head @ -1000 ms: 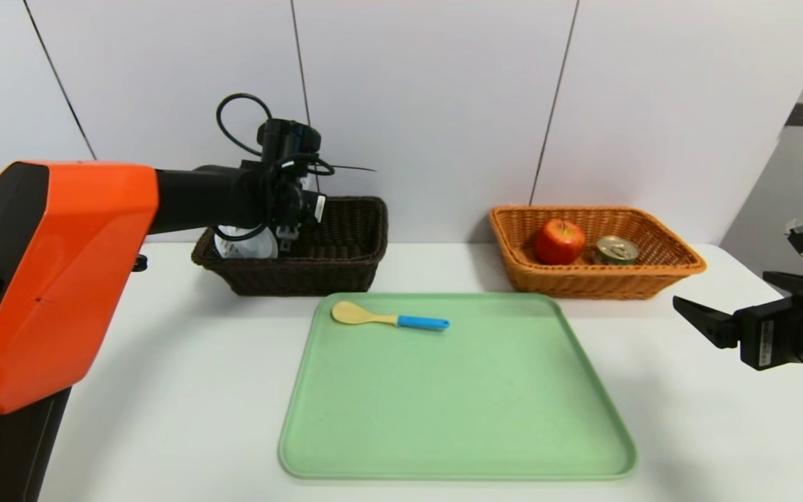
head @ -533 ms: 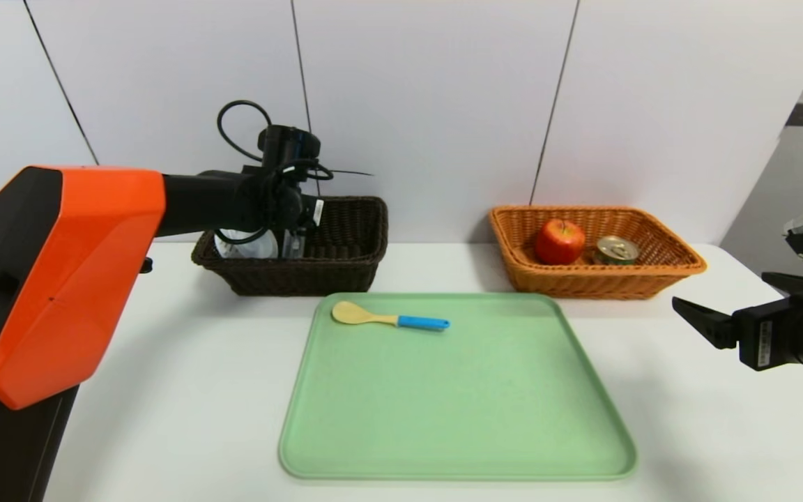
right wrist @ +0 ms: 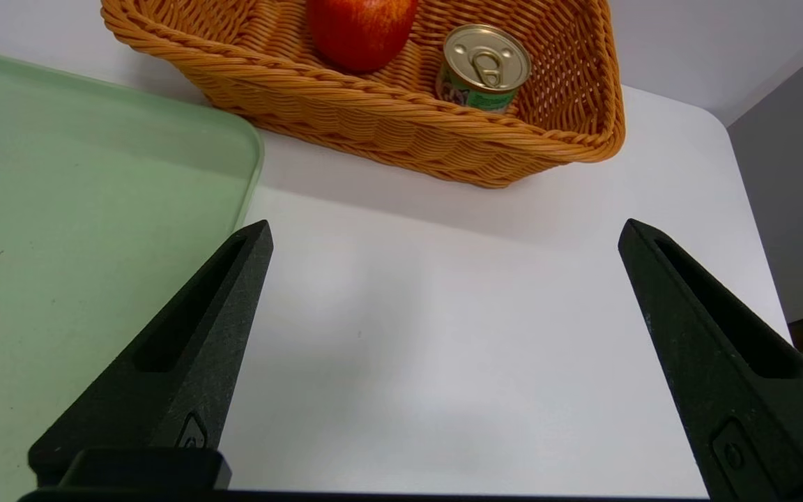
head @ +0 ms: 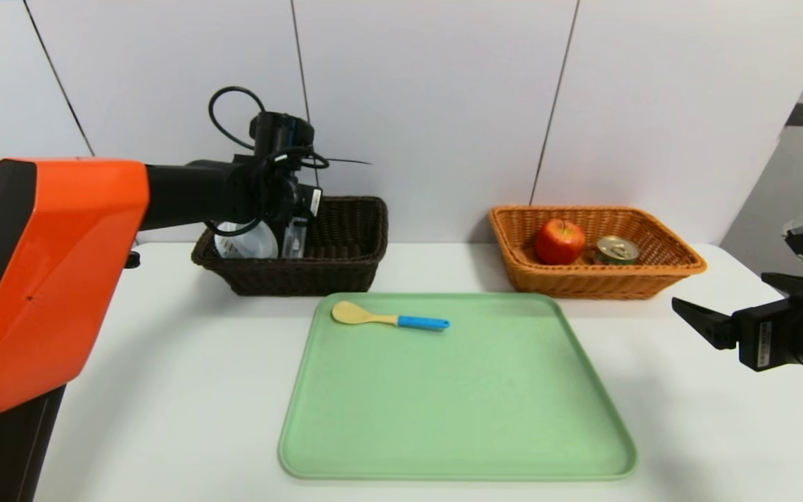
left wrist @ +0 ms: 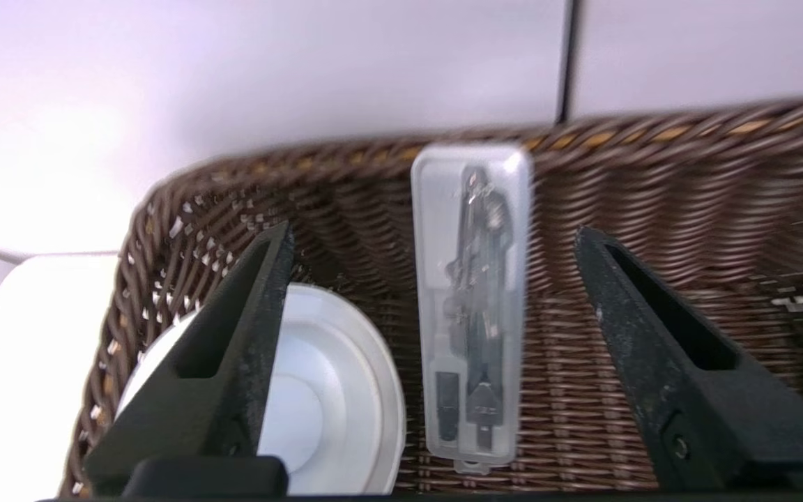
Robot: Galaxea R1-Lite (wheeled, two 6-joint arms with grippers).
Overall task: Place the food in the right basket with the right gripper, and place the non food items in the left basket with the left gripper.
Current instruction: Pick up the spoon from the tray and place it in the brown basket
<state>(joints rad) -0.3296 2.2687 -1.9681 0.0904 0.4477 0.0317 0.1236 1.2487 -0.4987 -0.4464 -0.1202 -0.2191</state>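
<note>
Head view: a white table [head: 164, 390] is seen with a green tray [head: 457, 418] at its middle. A small utensil [head: 389, 319] with yellow head and blue handle lies on the tray near its far left corner. The dark brown basket [head: 346, 261] stands beyond the tray on the left, the orange basket [head: 652, 275] beyond it on the right, the two well apart. The apple [head: 559, 241] and the tin [head: 616, 249] are seen inside the orange basket, just beside each other. The left gripper [head: 295, 224], on the orange-shelled arm, is held over the left part of the dark basket, above a white strainer cup [head: 247, 242] and the grey case [head: 297, 240] standing on edge within. The right gripper [head: 712, 317] is parked over the table's right edge, its prongs spread and nothing between them. Left wrist view: the left gripper [left wrist: 429, 244] is recorded with both prongs wide apart and released; nothing is grasped. The translucent grey case [left wrist: 472, 307] is seen between the prongs but clear of both, leaning against the basket's [left wrist: 687, 188] far wall. The white cup [left wrist: 346, 390] lies beside it on the basket floor, partly hidden by one prong. Right wrist view: the right gripper [right wrist: 443, 233] is seen spread wide over bare table [right wrist: 443, 348], empty. The orange basket [right wrist: 387, 132] lies ahead, with the apple [right wrist: 361, 28] and the gold-lidded tin [right wrist: 485, 66] inside; a corner of the tray [right wrist: 95, 181] is noted beside it.
</note>
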